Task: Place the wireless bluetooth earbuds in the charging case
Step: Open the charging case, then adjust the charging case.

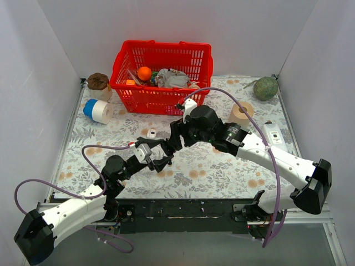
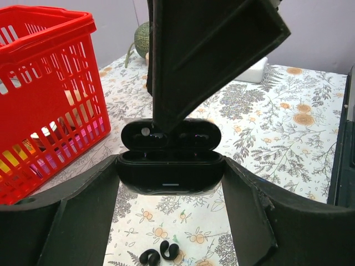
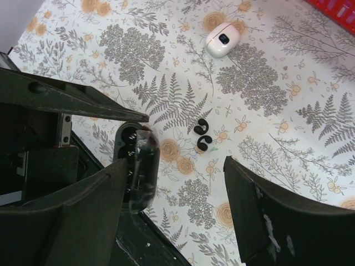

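My left gripper point(image 2: 170, 166) is shut on the open black charging case point(image 2: 170, 174) and holds it above the table, lid point(image 2: 170, 136) up. Two black earbuds point(image 2: 158, 254) lie on the floral cloth below the case. They also show in the right wrist view point(image 3: 201, 136), next to the case point(image 3: 136, 166). My right gripper point(image 3: 177, 166) is open and empty, hovering right over the case, with one finger point(image 2: 205, 50) above the lid. In the top view both grippers, left point(image 1: 161, 158) and right point(image 1: 175, 138), meet mid-table. A closed white case point(image 3: 222, 40) lies beyond. No white earbuds are in view.
A red basket point(image 1: 161, 72) full of objects stands at the back. A blue-and-white tape roll point(image 1: 99, 111) and a brown jar point(image 1: 98, 82) are at the back left. A brown tape roll point(image 1: 241, 113), a green ball point(image 1: 265, 87) and a white device point(image 1: 274, 134) are on the right.
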Robot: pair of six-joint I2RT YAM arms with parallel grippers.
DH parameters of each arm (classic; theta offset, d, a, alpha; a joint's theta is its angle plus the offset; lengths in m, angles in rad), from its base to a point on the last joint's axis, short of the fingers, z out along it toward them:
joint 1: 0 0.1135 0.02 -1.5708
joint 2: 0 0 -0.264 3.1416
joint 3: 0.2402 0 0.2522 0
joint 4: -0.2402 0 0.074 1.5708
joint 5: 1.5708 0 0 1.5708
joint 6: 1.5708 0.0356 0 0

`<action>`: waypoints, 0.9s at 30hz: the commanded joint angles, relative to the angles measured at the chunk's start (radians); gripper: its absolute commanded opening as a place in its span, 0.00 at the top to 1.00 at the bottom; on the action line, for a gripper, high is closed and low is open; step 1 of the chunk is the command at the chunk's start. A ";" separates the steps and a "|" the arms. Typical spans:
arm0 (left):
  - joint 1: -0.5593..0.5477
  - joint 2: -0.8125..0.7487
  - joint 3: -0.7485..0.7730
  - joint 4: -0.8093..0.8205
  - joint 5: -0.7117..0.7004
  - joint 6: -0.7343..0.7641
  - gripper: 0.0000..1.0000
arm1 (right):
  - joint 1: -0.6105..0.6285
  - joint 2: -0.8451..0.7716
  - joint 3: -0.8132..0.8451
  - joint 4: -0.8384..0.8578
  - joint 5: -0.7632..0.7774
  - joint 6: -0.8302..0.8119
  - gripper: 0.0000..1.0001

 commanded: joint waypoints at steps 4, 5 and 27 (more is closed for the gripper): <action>-0.009 -0.023 0.027 0.007 -0.014 0.014 1.00 | -0.017 -0.066 -0.031 0.024 0.048 0.011 0.23; -0.009 -0.022 0.029 0.007 -0.012 0.014 1.00 | -0.017 -0.089 -0.042 0.050 0.029 0.014 0.23; -0.012 -0.006 0.053 0.001 -0.032 -0.006 1.00 | -0.016 0.026 0.028 0.046 -0.100 -0.019 0.61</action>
